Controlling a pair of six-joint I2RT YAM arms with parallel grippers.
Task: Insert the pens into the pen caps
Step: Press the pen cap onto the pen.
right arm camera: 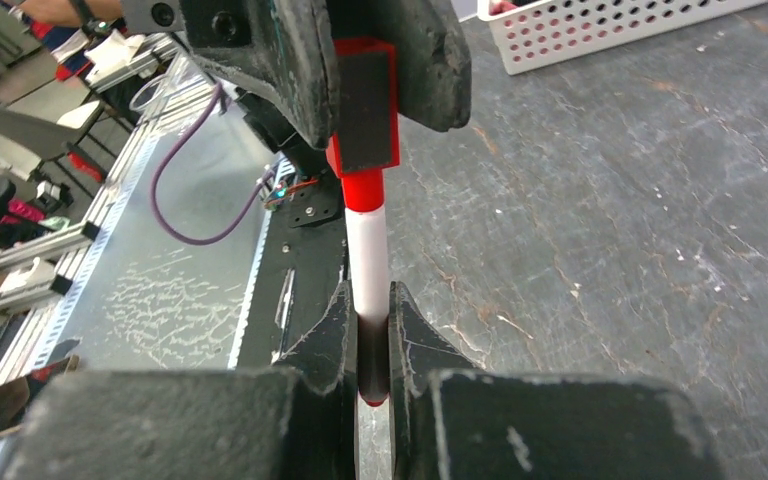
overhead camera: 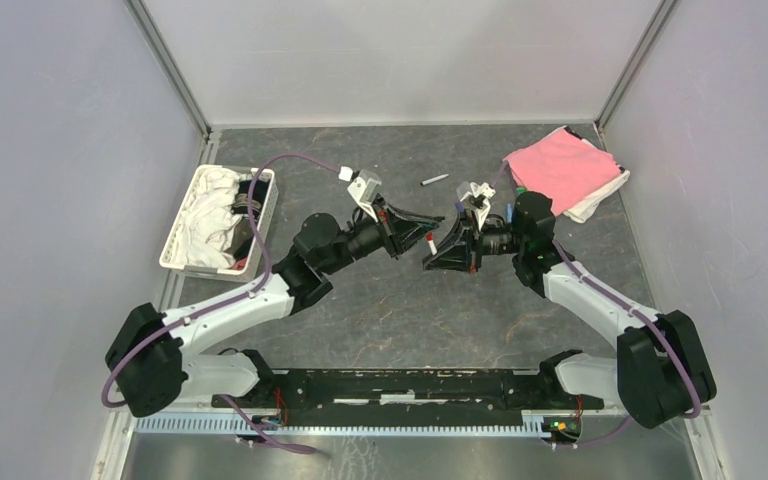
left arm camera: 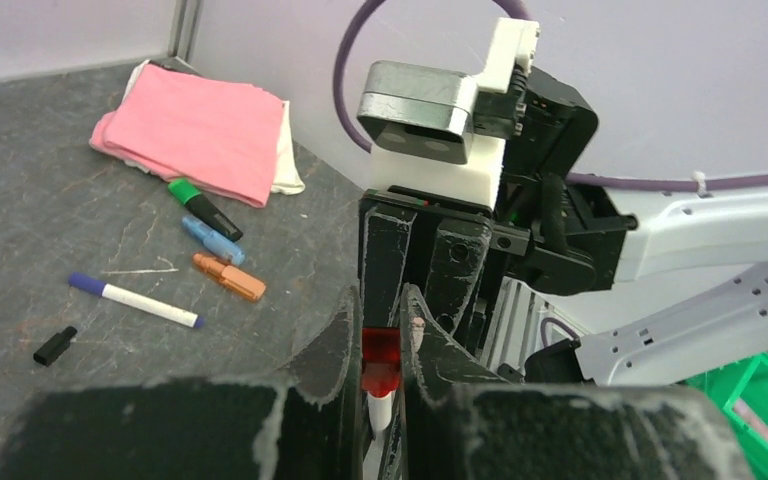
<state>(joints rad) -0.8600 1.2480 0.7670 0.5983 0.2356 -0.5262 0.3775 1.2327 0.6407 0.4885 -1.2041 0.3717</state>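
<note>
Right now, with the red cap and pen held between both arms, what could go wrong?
The right fingers seem to pinch the pen only near its tail, so a push might slide it back instead of seating the cap. With the left fingers clamping the cap too, any sideways offset could bend the pen or flick it loose.

The black left gripper [left arm camera: 380, 330], scuffed pale grey along its edges, has a bright red cap [left arm camera: 380, 358] between its fingers. The black right gripper [right arm camera: 368, 325] has a white pen [right arm camera: 367, 255] with a red band. Left of the left gripper's fingertips, on the mottled dark grey table [left arm camera: 40, 220], are a pink cloth [left arm camera: 200, 125], a green-and-black marker [left arm camera: 205, 208], a blue marker [left arm camera: 212, 241], an orange marker [left arm camera: 230, 279], a white-barrelled pen [left arm camera: 135, 300] tipped blue-purple, and a black cap [left arm camera: 55, 346].
</note>
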